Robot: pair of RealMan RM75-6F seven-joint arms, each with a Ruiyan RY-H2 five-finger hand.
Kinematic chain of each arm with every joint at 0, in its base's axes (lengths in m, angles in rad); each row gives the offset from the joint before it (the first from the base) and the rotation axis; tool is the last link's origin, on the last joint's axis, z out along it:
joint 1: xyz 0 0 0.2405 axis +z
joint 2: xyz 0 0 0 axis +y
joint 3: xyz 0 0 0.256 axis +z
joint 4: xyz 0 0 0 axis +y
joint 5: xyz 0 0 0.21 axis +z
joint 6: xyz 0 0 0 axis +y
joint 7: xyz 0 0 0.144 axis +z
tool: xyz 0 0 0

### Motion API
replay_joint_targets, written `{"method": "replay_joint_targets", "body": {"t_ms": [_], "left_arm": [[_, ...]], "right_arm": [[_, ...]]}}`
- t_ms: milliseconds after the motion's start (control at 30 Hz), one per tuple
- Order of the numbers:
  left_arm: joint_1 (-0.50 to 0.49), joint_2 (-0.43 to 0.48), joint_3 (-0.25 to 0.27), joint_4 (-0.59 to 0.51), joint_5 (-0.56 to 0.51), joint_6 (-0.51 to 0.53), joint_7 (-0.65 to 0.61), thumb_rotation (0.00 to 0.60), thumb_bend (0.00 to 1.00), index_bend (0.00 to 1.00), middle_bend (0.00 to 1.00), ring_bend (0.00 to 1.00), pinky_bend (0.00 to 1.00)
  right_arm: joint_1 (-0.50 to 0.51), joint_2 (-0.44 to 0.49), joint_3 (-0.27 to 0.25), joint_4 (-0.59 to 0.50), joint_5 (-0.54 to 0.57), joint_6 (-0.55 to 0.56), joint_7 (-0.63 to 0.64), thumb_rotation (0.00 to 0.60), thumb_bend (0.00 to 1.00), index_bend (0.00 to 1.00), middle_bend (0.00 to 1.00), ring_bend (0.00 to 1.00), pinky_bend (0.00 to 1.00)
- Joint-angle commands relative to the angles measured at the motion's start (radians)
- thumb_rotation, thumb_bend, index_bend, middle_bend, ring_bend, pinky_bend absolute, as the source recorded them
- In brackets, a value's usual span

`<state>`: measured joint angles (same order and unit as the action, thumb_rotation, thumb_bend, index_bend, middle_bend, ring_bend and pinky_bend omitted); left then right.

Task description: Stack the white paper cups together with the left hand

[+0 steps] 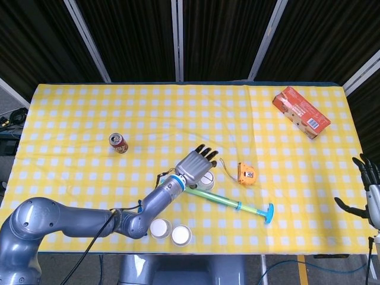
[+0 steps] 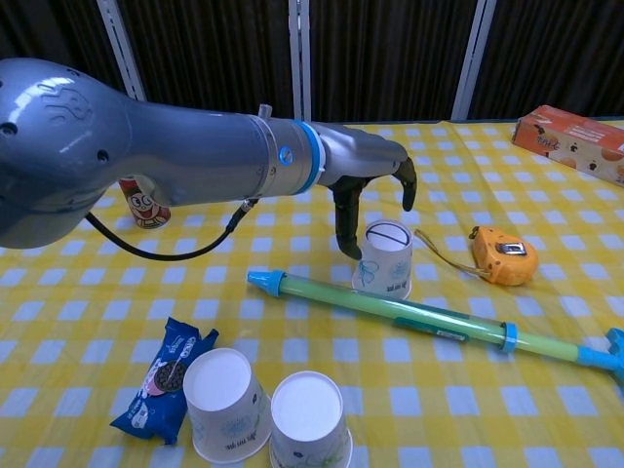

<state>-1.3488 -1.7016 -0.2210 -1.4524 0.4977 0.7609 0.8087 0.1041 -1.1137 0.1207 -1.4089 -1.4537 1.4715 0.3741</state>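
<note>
Three white paper cups stand upside down on the yellow checked cloth. Two sit side by side at the front edge (image 2: 226,405) (image 2: 310,419), also in the head view (image 1: 160,228) (image 1: 181,235). The third cup (image 2: 383,258) (image 1: 208,181) stands alone behind the green tube. My left hand (image 2: 366,180) (image 1: 196,166) hovers just above and left of this lone cup, holding nothing, its fingers spread and its thumb hanging beside the cup's left wall. Whether the thumb touches the cup is unclear. At the far right edge, my right hand (image 1: 369,191) is open, off the table.
A green tube with blue ends (image 2: 390,310) lies diagonally in front of the lone cup. An orange tape measure (image 2: 502,253) sits to its right. A blue cookie pack (image 2: 164,378) lies left of the front cups. A red can (image 1: 118,143) stands far left, a red box (image 2: 575,132) far right.
</note>
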Motion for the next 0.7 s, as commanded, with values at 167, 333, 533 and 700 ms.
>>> {"method": "replay_joint_targets", "body": {"t_ms": [167,333,533,700], "left_arm": [[-0.025,-0.040,0.020,0.048,-0.017,-0.003,-0.026,0.600,0.36,0.43,0.00,0.00,0.00],[-0.011,-0.023,0.027,0.022,0.021,0.028,-0.050,0.600,0.40,0.50,0.00,0.00,0.00],[0.073,0.097,0.026,-0.163,0.138,0.124,-0.137,0.600,0.41,0.48,0.00,0.00,0.00],[0.165,0.219,0.062,-0.326,0.272,0.202,-0.198,0.600,0.40,0.47,0.00,0.00,0.00]], "right_arm": [[-0.004,0.003,0.002,0.001,-0.002,0.007,0.011,0.600,0.07,0.10,0.00,0.00,0.00],[-0.006,0.004,0.002,0.002,-0.004,0.010,0.010,0.600,0.07,0.11,0.00,0.00,0.00],[-0.009,0.002,-0.007,-0.008,-0.024,0.021,-0.012,0.600,0.06,0.11,0.00,0.00,0.00],[-0.007,-0.004,-0.010,-0.011,-0.019,0.009,-0.041,0.600,0.07,0.11,0.00,0.00,0.00]]}}
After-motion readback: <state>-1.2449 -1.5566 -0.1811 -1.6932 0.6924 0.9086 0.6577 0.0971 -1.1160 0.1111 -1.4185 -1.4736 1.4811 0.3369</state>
